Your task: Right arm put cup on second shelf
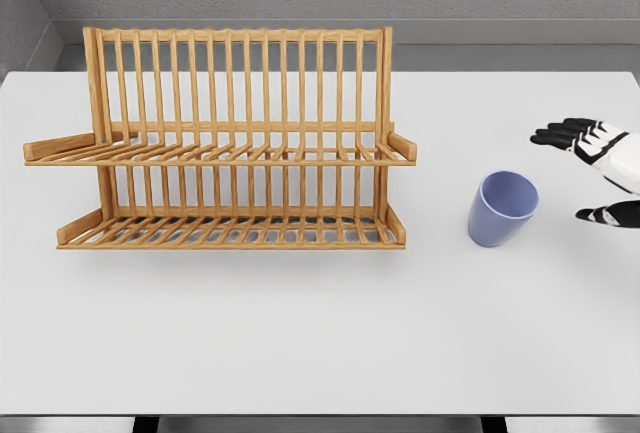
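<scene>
A lavender-blue cup (502, 209) stands upright on the white table, right of the rack. The wooden dish rack (225, 143) has two slatted shelves, an upper one (220, 153) and a lower one (230, 231), both bare. My right hand (590, 175) enters from the right edge, a short way right of the cup and not touching it. Its black-tipped fingers (562, 134) are spread above and the thumb (600, 215) below, open and holding nothing. The left arm does not show.
The white table (300, 333) spreads wide in front of the rack and cup. A grey wall runs behind the table's far edge.
</scene>
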Controlling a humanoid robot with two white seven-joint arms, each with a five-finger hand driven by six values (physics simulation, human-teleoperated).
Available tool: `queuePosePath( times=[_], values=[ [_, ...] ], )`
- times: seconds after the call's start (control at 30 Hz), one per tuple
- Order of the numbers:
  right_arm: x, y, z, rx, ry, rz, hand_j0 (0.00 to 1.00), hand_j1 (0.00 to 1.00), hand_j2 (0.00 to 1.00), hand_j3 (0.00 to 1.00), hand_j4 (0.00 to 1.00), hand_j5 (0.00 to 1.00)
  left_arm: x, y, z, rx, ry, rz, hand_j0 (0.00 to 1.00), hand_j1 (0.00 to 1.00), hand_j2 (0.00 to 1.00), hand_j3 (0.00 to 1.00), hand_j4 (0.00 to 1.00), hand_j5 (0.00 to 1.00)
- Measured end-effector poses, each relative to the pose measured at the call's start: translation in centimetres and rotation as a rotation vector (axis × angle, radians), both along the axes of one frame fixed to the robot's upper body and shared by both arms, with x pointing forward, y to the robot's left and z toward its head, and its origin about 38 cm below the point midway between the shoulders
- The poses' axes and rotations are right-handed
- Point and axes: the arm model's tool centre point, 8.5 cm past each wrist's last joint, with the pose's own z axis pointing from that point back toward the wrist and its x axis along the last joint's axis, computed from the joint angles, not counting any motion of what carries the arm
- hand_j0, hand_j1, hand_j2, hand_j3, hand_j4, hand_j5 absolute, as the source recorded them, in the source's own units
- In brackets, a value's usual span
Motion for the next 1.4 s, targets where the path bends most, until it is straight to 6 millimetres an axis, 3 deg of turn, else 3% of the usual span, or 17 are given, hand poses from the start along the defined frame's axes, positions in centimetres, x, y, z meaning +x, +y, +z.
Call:
queuePosePath(
  times=[0.23, 0.4, 0.6, 0.7, 0.83, 0.93, 1.07, 1.33, 1.4],
  values=[
    [0.1, -0.4, 0.5, -0.039, 0.011, 0.005, 1.0, 1.0, 1.0, 1.0, 1.0, 1.0, -0.1, 0.0, 0.0, 0.0, 0.002, 0.0, 1.0, 1.0, 1.0, 1.0, 1.0, 1.0],
    [1.0, 0.1, 1.3, -0.252, 0.148, 0.082, 1.0, 1.0, 1.0, 1.0, 1.0, 1.0, -0.1, 0.0, 0.0, 0.0, 0.001, 0.0, 1.0, 1.0, 1.0, 1.0, 1.0, 1.0],
    [2.6, 0.7, 4.5, -0.326, 0.112, 0.105, 1.0, 1.0, 1.0, 1.0, 1.0, 1.0, -0.1, 0.0, 0.0, 0.0, 0.002, 0.0, 1.0, 1.0, 1.0, 1.0, 1.0, 1.0],
    [4.2, 2.2, 7.2, -0.348, 0.033, 0.135, 1.0, 1.0, 1.0, 1.0, 1.0, 1.0, -0.1, 0.0, 0.0, 0.0, 0.001, 0.0, 1.0, 1.0, 1.0, 1.0, 1.0, 1.0],
    [4.4, 4.4, 2.8, -0.345, 0.142, 0.207, 1.0, 1.0, 1.0, 1.0, 1.0, 1.0, -0.1, 0.0, 0.0, 0.0, 0.002, 0.0, 1.0, 1.0, 1.0, 1.0, 1.0, 1.0],
    [4.3, 5.0, 1.0, -0.373, 0.203, 0.236, 1.0, 1.0, 1.0, 1.0, 1.0, 1.0, -0.1, 0.0, 0.0, 0.0, 0.002, 0.0, 1.0, 1.0, 1.0, 1.0, 1.0, 1.0],
    [4.5, 5.4, 0.5, -0.387, 0.224, 0.249, 1.0, 1.0, 1.0, 1.0, 1.0, 1.0, -0.1, 0.0, 0.0, 0.0, 0.002, 0.0, 1.0, 1.0, 1.0, 1.0, 1.0, 1.0],
    [6.0, 5.9, 1.5, -0.383, 0.197, 0.245, 1.0, 1.0, 1.0, 1.0, 1.0, 1.0, -0.1, 0.0, 0.0, 0.0, 0.002, 0.0, 1.0, 1.0, 1.0, 1.0, 1.0, 1.0],
    [6.2, 6.2, 0.6, -0.386, 0.218, 0.25, 1.0, 1.0, 1.0, 1.0, 1.0, 1.0, -0.1, 0.0, 0.0, 0.0, 0.002, 0.0, 1.0, 1.0, 1.0, 1.0, 1.0, 1.0]
  ],
)
